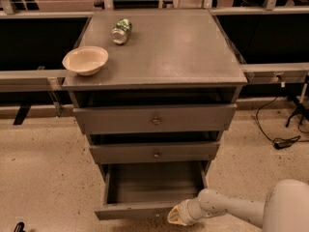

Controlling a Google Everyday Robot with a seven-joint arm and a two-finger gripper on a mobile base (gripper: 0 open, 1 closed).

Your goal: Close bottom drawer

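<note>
The bottom drawer (135,210) of the grey cabinet stands pulled out, its plain grey box empty inside. Its slim front panel runs along the bottom of the view; the knob is not visible. My gripper (176,216) is at the right end of that front panel, pressed against its outer face, with the white arm reaching in from the lower right. The middle drawer (154,152) and top drawer (154,119) above are nearly shut, each with a small round knob.
On the cabinet top (183,47) sit a cream bowl (85,59) at the left front and a green can (120,31) lying on its side at the back. A black cable (277,129) lies on the speckled floor to the right. Dark rails run behind.
</note>
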